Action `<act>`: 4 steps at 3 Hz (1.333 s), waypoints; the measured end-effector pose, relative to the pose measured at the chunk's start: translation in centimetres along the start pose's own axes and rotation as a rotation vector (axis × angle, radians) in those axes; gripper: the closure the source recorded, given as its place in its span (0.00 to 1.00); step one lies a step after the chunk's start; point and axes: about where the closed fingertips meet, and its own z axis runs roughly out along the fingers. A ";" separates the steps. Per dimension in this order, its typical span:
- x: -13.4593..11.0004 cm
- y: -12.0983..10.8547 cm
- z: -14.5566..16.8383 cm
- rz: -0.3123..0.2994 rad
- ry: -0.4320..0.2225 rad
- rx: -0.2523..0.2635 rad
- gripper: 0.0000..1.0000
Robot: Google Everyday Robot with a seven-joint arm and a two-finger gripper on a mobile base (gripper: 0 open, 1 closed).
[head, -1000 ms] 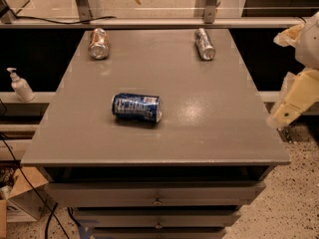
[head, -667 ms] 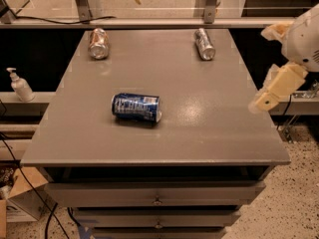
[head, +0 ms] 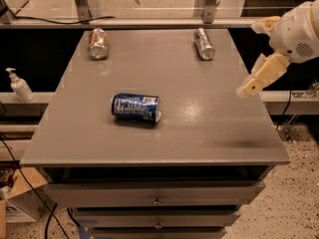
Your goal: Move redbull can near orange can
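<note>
The slim silver redbull can [head: 203, 44] lies on its side at the far right of the grey table top [head: 199, 128]. The orange can [head: 97, 43] lies on its side at the far left of the table, well apart from the redbull can. My gripper [head: 258, 77] hangs from the cream arm at the right, above the table's right edge. It is in front of and to the right of the redbull can and touches nothing.
A wider dark blue can [head: 135, 107] lies on its side left of the table's middle. A soap dispenser [head: 19, 86] stands on a ledge to the left. Metal posts [head: 82, 3] rise behind the table. Drawers [head: 157, 195] sit below the front edge.
My arm and gripper have moved left and back, from beside the table's right side to over its right edge. The cans have not moved.
</note>
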 end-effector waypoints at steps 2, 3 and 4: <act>-2.8 -4.4 3.4 -0.011 -0.115 0.106 0.00; -3.7 -7.7 6.4 0.007 -0.169 0.134 0.00; -3.7 -8.1 6.9 0.011 -0.177 0.136 0.00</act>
